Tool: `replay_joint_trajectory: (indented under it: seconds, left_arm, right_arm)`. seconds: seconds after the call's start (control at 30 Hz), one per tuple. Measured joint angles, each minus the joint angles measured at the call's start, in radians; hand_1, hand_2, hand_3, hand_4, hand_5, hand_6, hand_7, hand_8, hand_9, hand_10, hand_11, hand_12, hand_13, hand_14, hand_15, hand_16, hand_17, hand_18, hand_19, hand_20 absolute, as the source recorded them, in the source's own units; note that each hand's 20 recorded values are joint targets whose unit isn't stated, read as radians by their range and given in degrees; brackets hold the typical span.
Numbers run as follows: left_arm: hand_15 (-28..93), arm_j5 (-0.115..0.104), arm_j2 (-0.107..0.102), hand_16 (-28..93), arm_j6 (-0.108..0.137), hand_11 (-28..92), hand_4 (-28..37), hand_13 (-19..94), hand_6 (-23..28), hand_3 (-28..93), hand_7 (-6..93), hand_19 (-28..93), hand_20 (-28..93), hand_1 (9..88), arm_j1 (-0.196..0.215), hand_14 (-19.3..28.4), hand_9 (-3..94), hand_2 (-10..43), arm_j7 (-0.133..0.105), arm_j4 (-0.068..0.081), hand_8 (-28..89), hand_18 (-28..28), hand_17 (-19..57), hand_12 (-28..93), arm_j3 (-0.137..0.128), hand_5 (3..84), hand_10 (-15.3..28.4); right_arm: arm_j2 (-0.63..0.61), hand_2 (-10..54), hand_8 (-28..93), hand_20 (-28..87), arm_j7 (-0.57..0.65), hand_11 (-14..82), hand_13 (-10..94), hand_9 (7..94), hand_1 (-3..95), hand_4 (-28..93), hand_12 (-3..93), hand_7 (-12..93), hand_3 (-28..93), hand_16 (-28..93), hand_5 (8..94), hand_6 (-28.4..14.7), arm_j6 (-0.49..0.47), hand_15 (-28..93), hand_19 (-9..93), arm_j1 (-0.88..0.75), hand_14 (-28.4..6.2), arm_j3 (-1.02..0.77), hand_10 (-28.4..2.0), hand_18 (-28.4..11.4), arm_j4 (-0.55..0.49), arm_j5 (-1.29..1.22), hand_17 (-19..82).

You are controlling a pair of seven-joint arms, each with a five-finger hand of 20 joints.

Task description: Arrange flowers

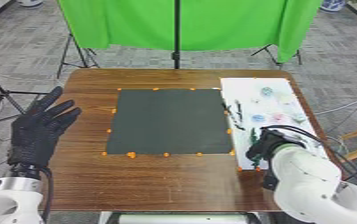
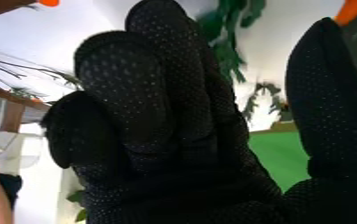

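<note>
Flowers [image 1: 278, 117] laid out on the white mat [image 1: 237, 86], right side of the bench [image 1: 157, 192], right hand [image 1: 264, 142] at its near end, fingers kinda together, thumb apart, left hand [image 1: 34, 135] fingers spread

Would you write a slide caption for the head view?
Right hand over the white sheet, left hand open beside the dark mat.

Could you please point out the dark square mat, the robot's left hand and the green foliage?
Dark square mat [image 1: 170, 121]: head view, middle of its surface.
Left hand [image 1: 35, 131]: head view, on the back or palm.
Green foliage [image 2: 229, 55]: right wrist view, on its leaves.
</note>
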State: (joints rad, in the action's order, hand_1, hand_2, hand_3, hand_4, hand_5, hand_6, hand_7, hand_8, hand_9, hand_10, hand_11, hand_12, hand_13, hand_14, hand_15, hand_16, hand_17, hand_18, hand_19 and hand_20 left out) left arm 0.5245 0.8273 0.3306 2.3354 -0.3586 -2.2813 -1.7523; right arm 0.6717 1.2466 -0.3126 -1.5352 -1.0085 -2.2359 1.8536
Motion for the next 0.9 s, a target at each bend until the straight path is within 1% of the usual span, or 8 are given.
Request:
replay_joint_trajectory:
  seconds: [0.27,0.43,0.53,0.57,0.6,0.63,0.73,0.9]
  left_arm:
    - [45,0.001,0.003,-8,0.000,26,-28.3,23,7.3,78,11.2,46,7,20.6,0.001,25.5,30.5,7.0,0.009,-0.001,-8,19.5,-9.7,11,-0.003,33.2,18.7]
    - [45,0.002,0.006,-8,0.000,26,-28.3,23,7.2,78,11.2,46,7,20.6,0.000,25.5,30.6,7.1,0.017,-0.003,-8,19.5,-9.6,11,-0.006,33.2,18.8]
    - [45,0.003,0.008,-8,0.000,26,-28.3,23,7.3,78,11.2,46,7,20.6,0.000,25.5,30.6,7.1,0.023,-0.003,-8,19.5,-9.6,11,-0.007,33.2,18.8]
    - [45,0.004,0.009,-8,0.000,26,-28.3,23,7.3,78,11.2,46,7,20.6,0.000,25.5,30.5,7.1,0.025,-0.003,-8,19.5,-9.6,11,-0.007,33.2,18.8]
    - [45,0.004,0.010,-8,0.000,26,-28.3,23,7.3,78,11.1,46,7,20.6,0.000,25.5,30.6,7.1,0.027,-0.003,-8,19.5,-9.6,11,-0.007,33.2,18.8]
    - [45,0.004,0.010,-8,0.000,26,-28.3,23,7.3,78,11.1,46,7,20.6,0.000,25.5,30.6,7.1,0.028,-0.003,-8,19.5,-9.6,11,-0.007,33.2,18.7]
    - [45,0.004,0.011,-8,0.000,26,-28.3,23,7.3,78,11.1,46,7,20.6,0.000,25.4,30.6,7.1,0.028,-0.003,-8,19.5,-9.6,11,-0.007,33.3,18.8]
    - [45,0.004,0.011,-8,0.000,26,-28.3,23,7.3,78,11.1,46,7,20.7,0.001,25.4,30.5,7.1,0.026,-0.003,-8,19.5,-9.6,11,-0.006,33.2,18.8]
  right_arm:
    - [-0.017,-7.2,-5,25,0.034,33.7,85,88.7,34.6,-19,20.4,23,65,18,78.3,-11.1,-0.007,59,93,0.081,-12.3,0.177,-17.1,-16.9,0.020,0.128,61]
    - [-0.026,-8.7,-5,28,0.045,35.7,86,88.6,37.0,-20,20.7,26,66,18,78.5,-9.9,-0.008,60,93,0.089,-11.9,0.214,-16.3,-17.4,0.021,0.148,61]
    - [-0.026,-9.2,-6,33,0.046,39.4,87,89.1,40.2,-21,21.2,30,69,19,78.8,-8.4,-0.009,62,93,0.094,-10.6,0.232,-14.9,-18.1,0.026,0.168,60]
    - [-0.026,-9.2,-2,35,0.046,39.9,87,89.2,41.2,-22,21.1,30,69,19,78.9,-7.9,-0.007,62,93,0.098,-10.3,0.241,-14.7,-18.3,0.030,0.179,60]
    - [-0.026,-9.4,8,36,0.045,40.5,87,89.5,43.2,-23,21.1,30,69,19,79.0,-7.4,-0.004,62,93,0.101,-9.9,0.251,-14.3,-18.4,0.034,0.193,60]
    - [-0.026,-9.5,15,37,0.044,41.0,88,90.0,46.3,-25,21.1,30,69,19,79.4,-6.8,0.002,62,93,0.105,-9.3,0.261,-13.8,-18.5,0.039,0.210,60]
    - [-0.030,-9.1,18,38,0.030,40.2,89,91.3,52.1,-26,20.8,30,69,20,80.7,-5.9,0.057,61,93,0.111,-8.3,0.298,-12.5,-18.3,0.060,0.267,60]
    - [-0.049,-8.8,17,38,-0.023,38.8,90,92.6,54.4,-27,20.7,30,70,20,82.0,-4.7,0.197,60,93,0.109,-7.5,0.343,-11.4,-17.9,0.076,0.341,60]
